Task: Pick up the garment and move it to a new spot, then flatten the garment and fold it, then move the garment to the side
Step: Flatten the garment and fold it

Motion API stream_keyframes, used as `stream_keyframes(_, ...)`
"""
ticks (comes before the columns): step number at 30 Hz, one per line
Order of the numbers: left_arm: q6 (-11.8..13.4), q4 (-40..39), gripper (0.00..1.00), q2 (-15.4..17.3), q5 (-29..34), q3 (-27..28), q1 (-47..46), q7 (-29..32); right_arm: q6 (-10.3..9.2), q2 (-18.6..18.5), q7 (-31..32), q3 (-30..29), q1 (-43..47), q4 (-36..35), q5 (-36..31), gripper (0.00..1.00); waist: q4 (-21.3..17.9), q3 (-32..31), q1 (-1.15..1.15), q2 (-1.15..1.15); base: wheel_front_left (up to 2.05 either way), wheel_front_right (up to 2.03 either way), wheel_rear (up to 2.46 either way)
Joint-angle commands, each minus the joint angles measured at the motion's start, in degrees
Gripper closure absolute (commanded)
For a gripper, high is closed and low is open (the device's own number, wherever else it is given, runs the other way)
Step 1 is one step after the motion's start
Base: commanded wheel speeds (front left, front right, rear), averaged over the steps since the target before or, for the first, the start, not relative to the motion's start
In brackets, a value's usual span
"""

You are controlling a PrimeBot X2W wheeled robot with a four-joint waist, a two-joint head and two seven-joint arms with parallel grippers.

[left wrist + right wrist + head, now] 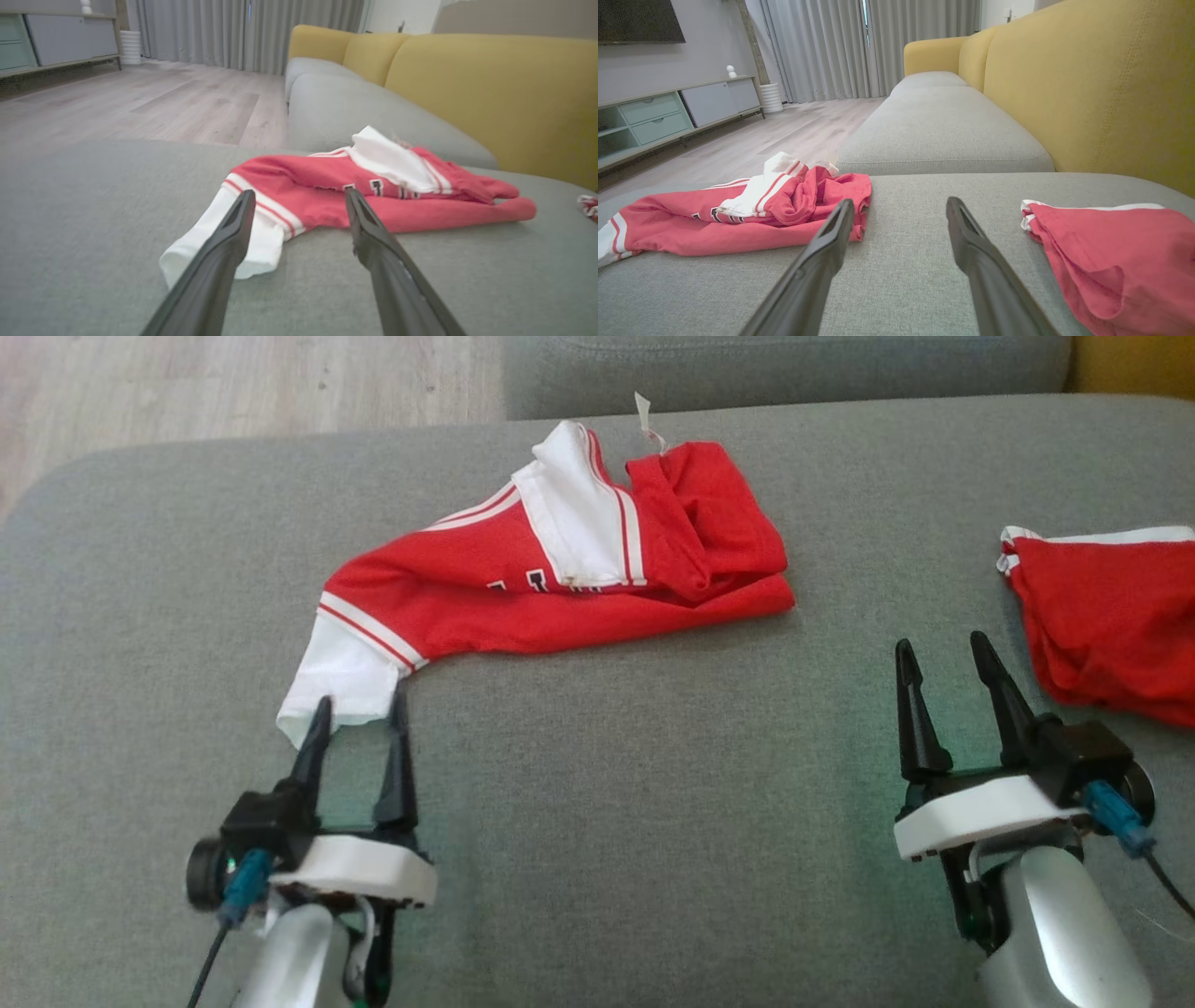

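A crumpled red garment (579,579) with white sleeves and striped trim lies on the grey sofa cushion (607,784); its white sleeve end (336,681) points toward me. My left gripper (362,707) stands open just at that sleeve end, its fingertips reaching the white cloth's edge. In the left wrist view the garment (373,191) lies ahead and the left gripper (299,198) frames the sleeve with nothing held. My right gripper (940,649) is open over bare cushion, right of the garment (738,219); the right gripper (899,207) holds nothing.
A second red cloth (1111,616) with white trim lies at the right edge of the cushion, also the red cloth (1111,252) beside my right fingers. A yellow sofa back (1087,84) runs along the right side. Wooden floor (140,102) lies beyond the cushion's left end.
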Motion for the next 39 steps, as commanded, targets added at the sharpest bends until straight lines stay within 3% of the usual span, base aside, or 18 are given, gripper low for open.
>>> stream_keyframes(1, 0.5, -0.8, 0.00, 0.9, 0.4, 2.6, -2.3, -0.5, 0.37, 0.1, -0.6, 1.5, -1.4, -2.1, 0.5, 0.00, -0.2, 0.4, 0.00, 0.00, 0.00, 0.00, 0.00)
stream_keyframes(11, 3.8, 14.9, 0.00, 6.0, 0.6, 5.2, -11.9, 6.2, 0.37, 0.1, -0.6, 2.4, -2.1, -3.3, 1.3, 0.00, -2.4, 4.0, 0.00, 0.00, 0.00, 0.00, 0.00)
stream_keyframes(15, 3.3, 19.7, 0.00, 7.5, 0.7, 5.0, -14.6, 8.0, 0.37, 0.1, -0.6, 2.4, -2.5, -3.5, 1.5, 0.00, -3.1, 4.9, 0.00, 0.00, 0.00, 0.00, 0.00)
stream_keyframes(21, 0.6, 25.6, 0.00, 8.5, 0.6, 3.4, -17.0, 10.7, 0.37, 0.1, -0.6, 2.2, -2.7, -3.7, 1.7, 0.00, -3.5, 5.5, 0.00, 0.00, 0.00, 0.00, 0.00)
stream_keyframes(22, 0.2, 26.2, 0.55, 8.5, 0.6, 3.2, -17.2, 10.8, 0.37, 0.1, -0.6, 2.1, -2.7, -3.7, 1.7, 0.00, -3.4, 5.4, 0.00, 0.00, 0.00, 0.00, 0.00)
stream_keyframes(23, -0.1, 26.6, 1.00, 8.5, 0.7, 2.9, -17.4, 10.6, 0.37, 0.1, -0.6, 2.1, -2.7, -3.7, 1.8, 0.00, -3.3, 5.3, 0.00, 0.00, 0.00, 0.00, 0.00)
stream_keyframes(32, -0.5, 23.3, 1.00, 8.1, 1.0, 2.4, -16.9, 0.6, 0.37, 0.1, -0.6, 2.2, -2.5, -2.7, 1.5, 0.00, -1.5, 3.1, 0.00, 0.00, 0.00, 0.00, 0.00)
stream_keyframes(39, 2.2, 6.3, 1.00, 9.0, 4.1, 3.4, -10.9, -0.5, 0.37, 0.1, -0.6, 1.5, -1.5, -1.7, 1.9, 0.00, 0.4, 0.3, 0.00, 0.00, 0.00, 0.00, 0.00)
